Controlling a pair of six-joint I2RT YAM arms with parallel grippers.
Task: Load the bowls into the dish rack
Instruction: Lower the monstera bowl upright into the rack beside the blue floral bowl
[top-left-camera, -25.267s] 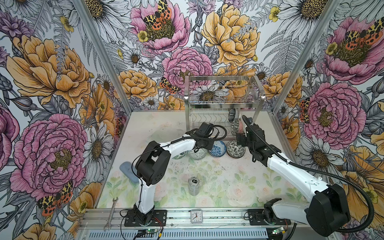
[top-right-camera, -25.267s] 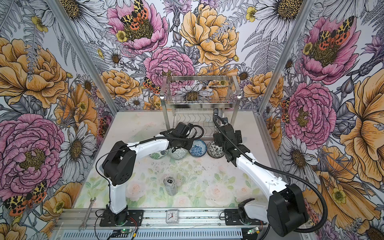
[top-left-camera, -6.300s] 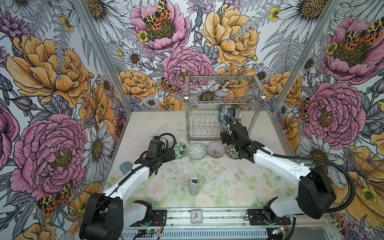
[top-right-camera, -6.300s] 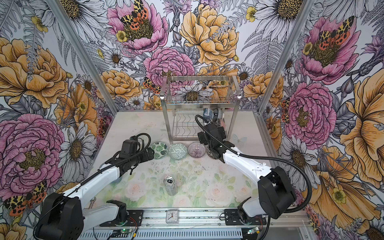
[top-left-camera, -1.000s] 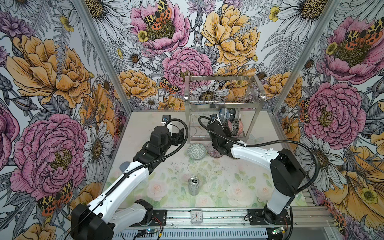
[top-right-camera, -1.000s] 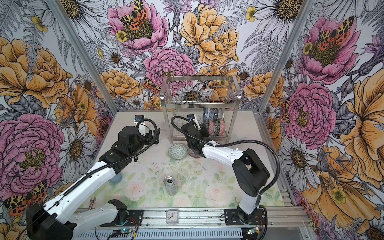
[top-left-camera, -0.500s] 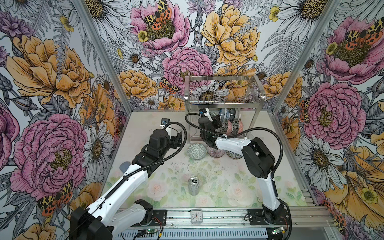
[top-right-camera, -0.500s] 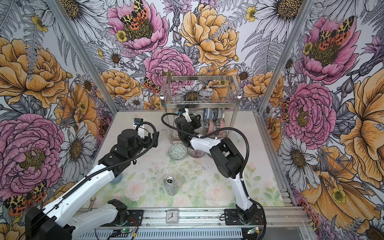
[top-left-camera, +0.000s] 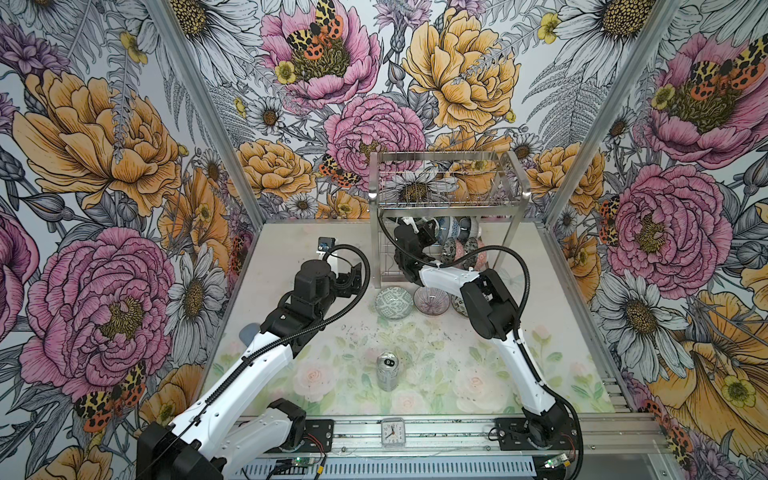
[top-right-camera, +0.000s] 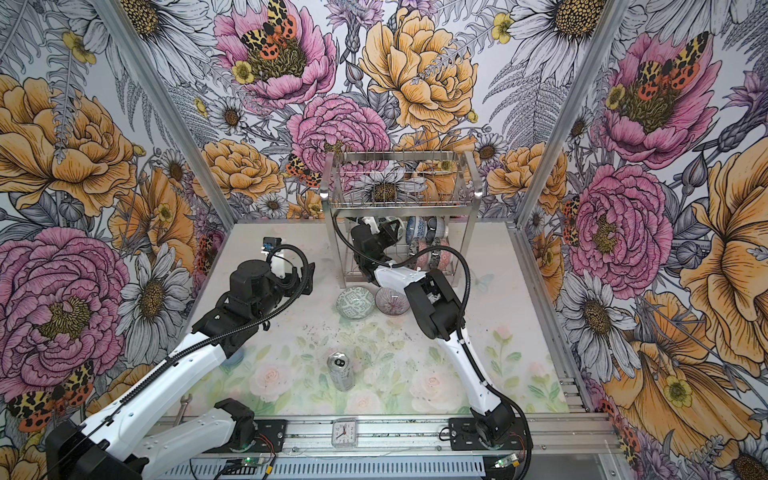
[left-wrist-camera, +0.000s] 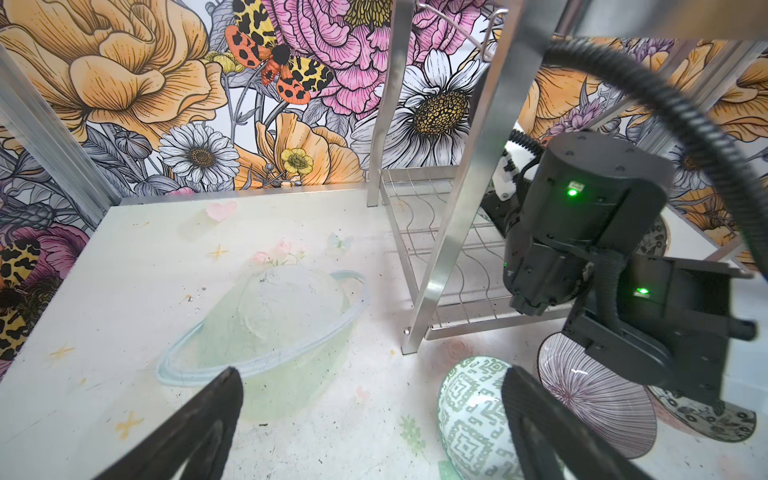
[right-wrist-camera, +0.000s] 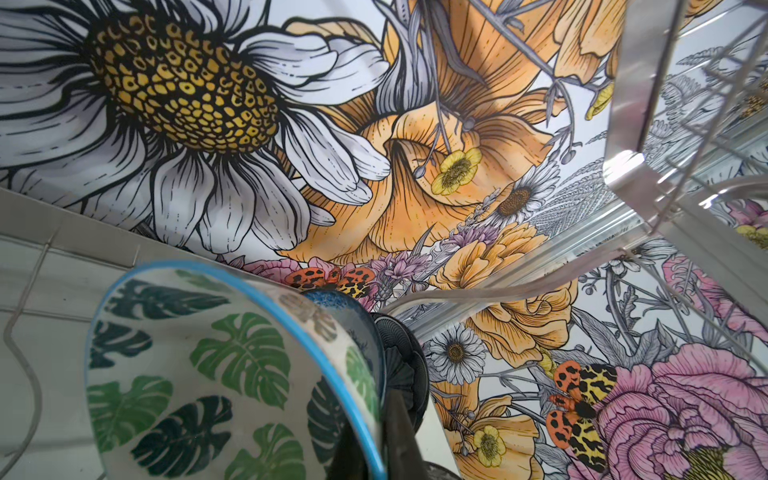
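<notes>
R pincer (right-wrist-camera: 374, 449) clamped on green-leaf blue-rimmed ceramic bowl (right-wrist-camera: 199, 365), inside shiny steel-wire dish rack (top-left-camera: 377, 249), lower tier. L pincer (left-wrist-camera: 370, 374) wide apart, above pale surface (left-wrist-camera: 124, 291).

The small clock (top-right-camera: 344, 432) on the front rail (top-right-camera: 399, 434) bears writing: dial numerals, probably one to twelve, too small to read with certainty.
</notes>
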